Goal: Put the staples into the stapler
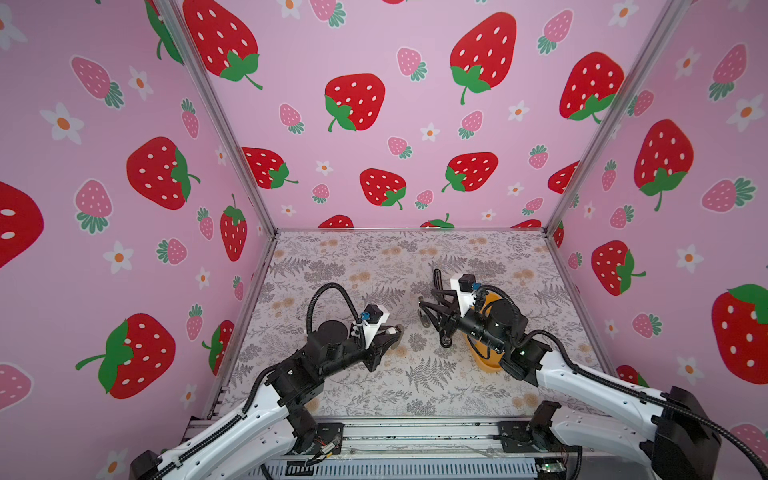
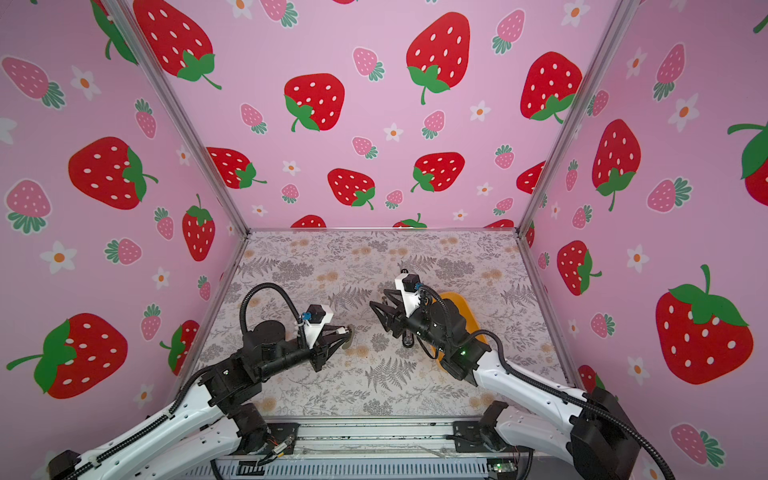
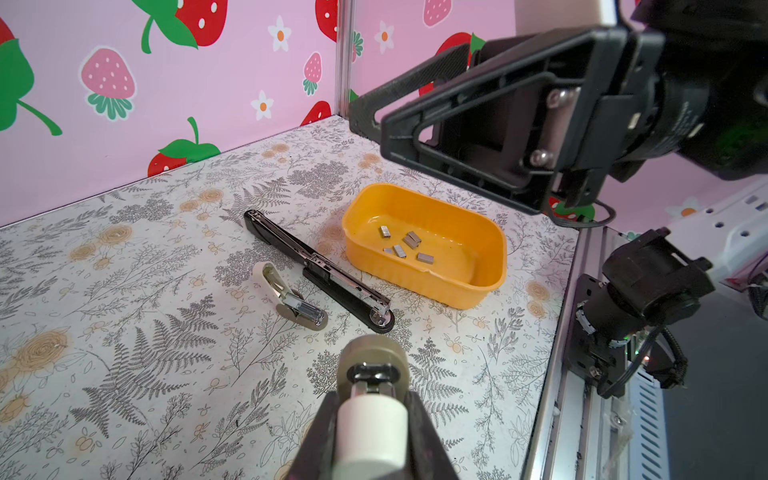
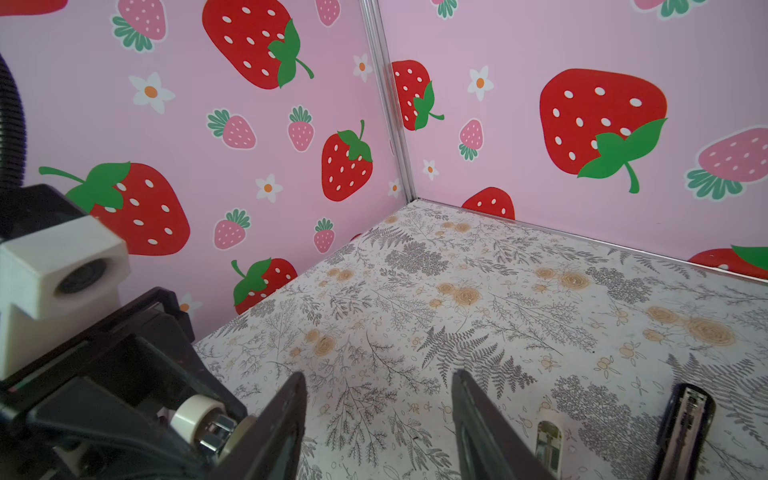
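Though hidden from above, staples (image 3: 412,240) lie in tray (image 3: 436,291).

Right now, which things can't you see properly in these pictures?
- Staples: unseen in both top views; the right arm covers most of the yellow tray.
- Black stapler: cut off by the right wrist view's bottom edge.
- Small stapler in the left gripper: the left wrist view shows only its end, so staples inside cannot be told.
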